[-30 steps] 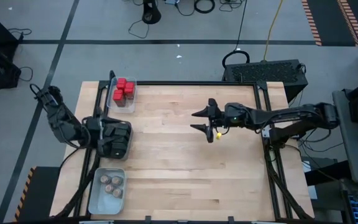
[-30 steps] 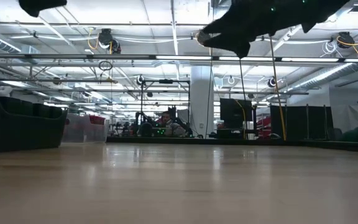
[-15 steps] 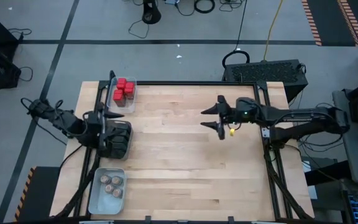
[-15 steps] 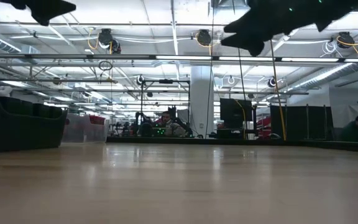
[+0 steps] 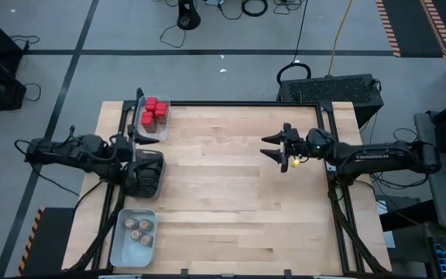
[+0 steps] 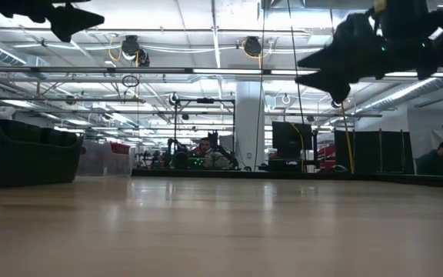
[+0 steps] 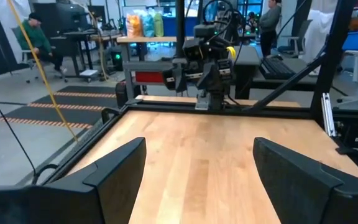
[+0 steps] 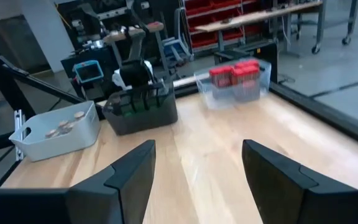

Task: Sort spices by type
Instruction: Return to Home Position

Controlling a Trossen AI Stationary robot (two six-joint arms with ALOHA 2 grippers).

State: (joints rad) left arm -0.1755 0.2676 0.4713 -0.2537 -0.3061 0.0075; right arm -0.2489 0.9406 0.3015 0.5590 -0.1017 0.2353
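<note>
The spices sit sorted in three trays along the table's left side. Red tins point(image 5: 154, 111) fill a clear tray point(image 5: 163, 129) at the far left. Dark tins point(image 5: 147, 172) stand in a dark tray point(image 8: 143, 116). Round tan-lidded jars point(image 5: 139, 230) lie in a pale tray point(image 5: 122, 246) near the front. My left gripper point(image 5: 134, 149) hovers open above the dark tray's far-left corner, pointing level across the table, with nothing between its fingers point(image 7: 114, 165). My right gripper point(image 5: 272, 147) hangs open and empty over the table's right half, facing the trays.
Bare wooden tabletop point(image 5: 231, 201) stretches between the trays and my right gripper. A black frame rail point(image 5: 238, 103) runs along the table's far edge, with posts at the right side point(image 5: 339, 209). People show in the room beyond the table.
My right gripper has drawn back toward the table's right edge and sunk a little, staying open. My left arm has swung round so that it now lies level off the table's left edge, its gripper turning toward the table's right above the dark tray, still open.
</note>
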